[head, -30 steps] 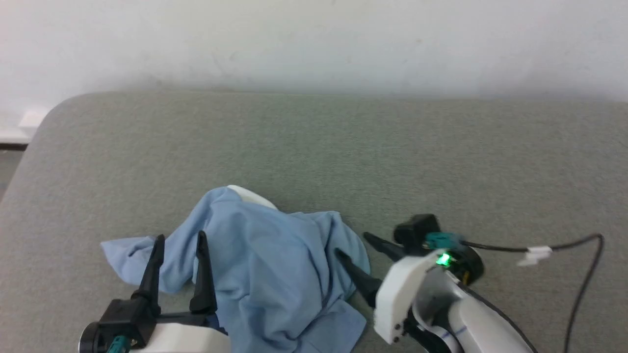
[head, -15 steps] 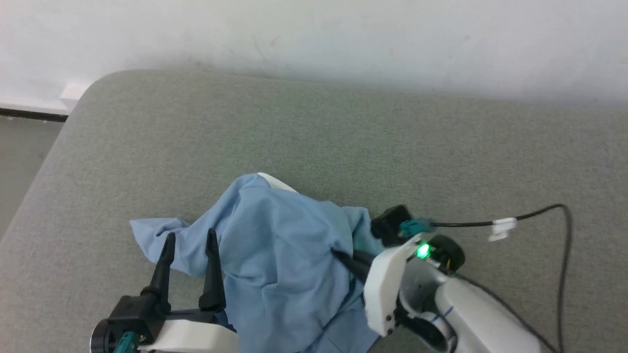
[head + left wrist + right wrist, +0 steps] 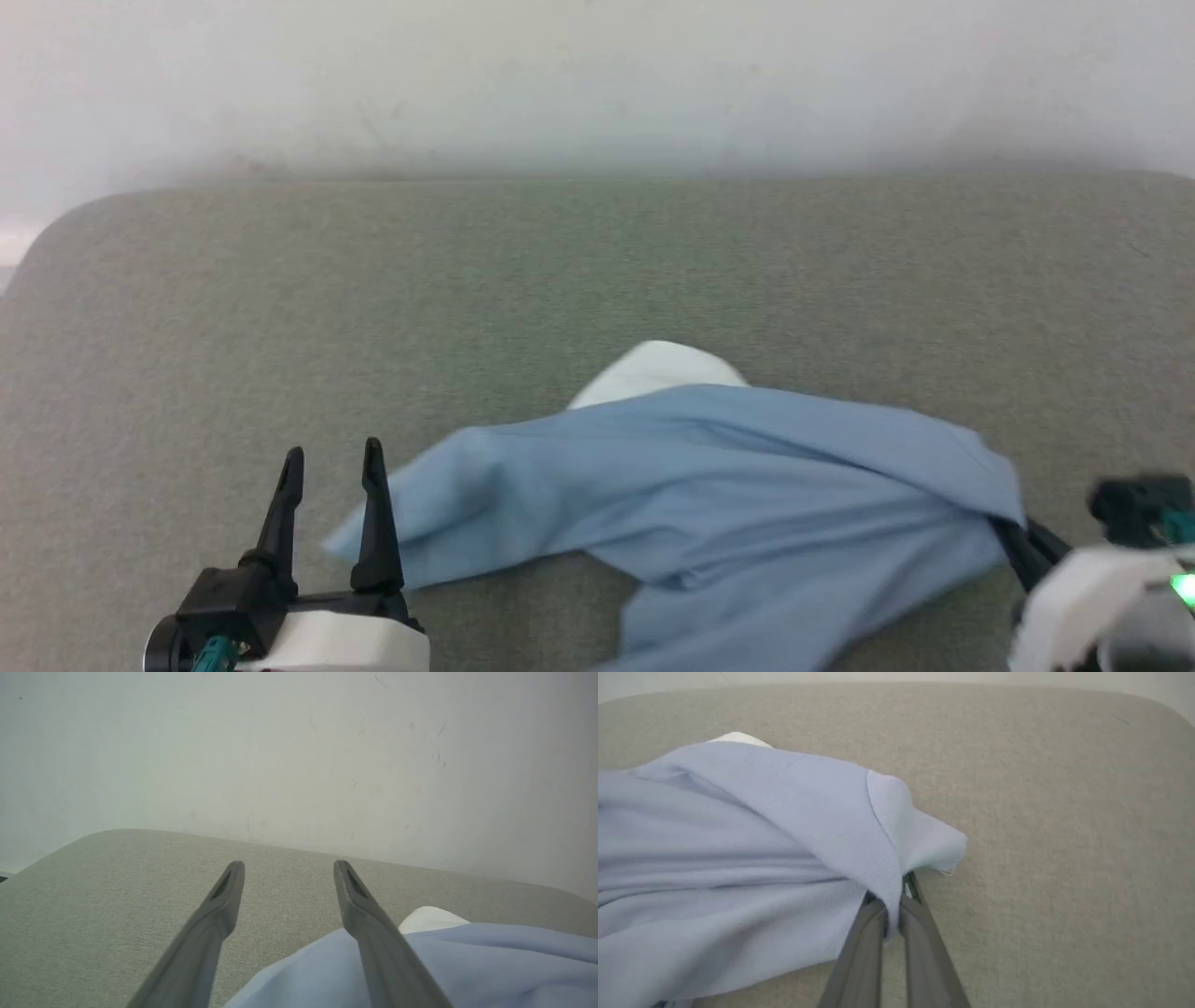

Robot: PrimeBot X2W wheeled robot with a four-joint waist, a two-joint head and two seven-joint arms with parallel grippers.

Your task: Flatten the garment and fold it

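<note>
Wall (image 3: 597, 75), pale and scuffed, rises at the far edge of a grey fabric-covered bench (image 3: 597, 271) with rounded corners. On the bench's near right part lies the garment (image 3: 709, 476), light blue and stretched left to right, with a white patch (image 3: 658, 371) at its far side. The right pincer (image 3: 891, 900) is clenched on its right corner. The left pincer (image 3: 333, 450), released, hovers at its left end.
</note>
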